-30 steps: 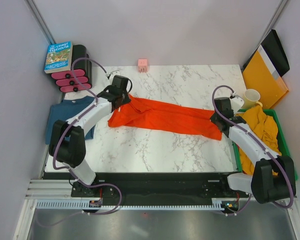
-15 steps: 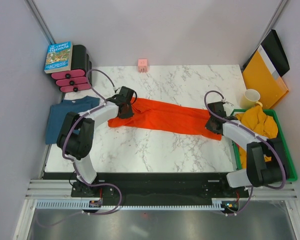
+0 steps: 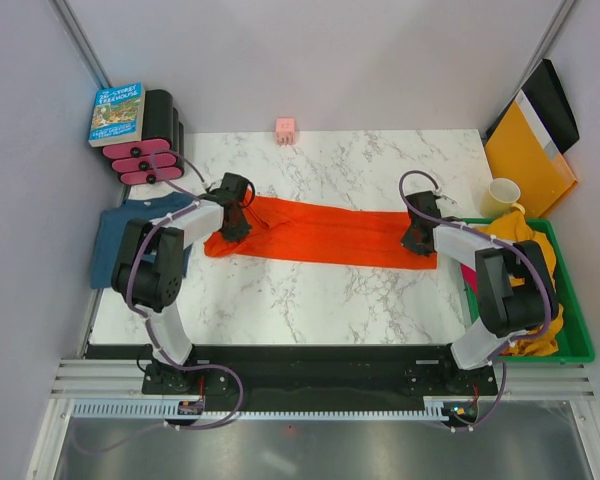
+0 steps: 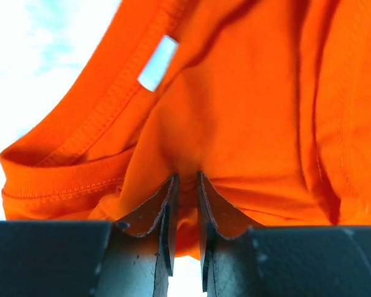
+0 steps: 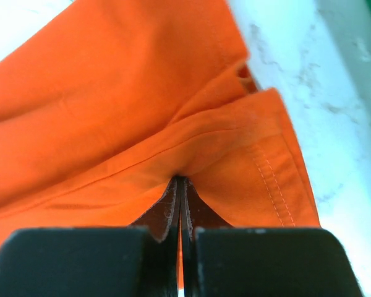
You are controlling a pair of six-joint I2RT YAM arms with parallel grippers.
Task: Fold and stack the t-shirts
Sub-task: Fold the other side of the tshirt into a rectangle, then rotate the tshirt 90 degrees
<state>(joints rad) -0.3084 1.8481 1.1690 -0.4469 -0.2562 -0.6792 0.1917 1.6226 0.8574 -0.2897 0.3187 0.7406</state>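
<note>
The bright orange-red cotton t-shirt (image 3: 315, 232) lay stretched across the white marble desk (image 3: 320, 295). The left jaws pinched fabric by its collar, near a blank white tag (image 4: 157, 62); the right jaws clamped its hem. The blue paperback book's (image 3: 117, 112) title was partly readable.

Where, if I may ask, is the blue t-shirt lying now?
Top view: the blue t-shirt lies at the table's left edge, near the black-and-pink holder.
</note>
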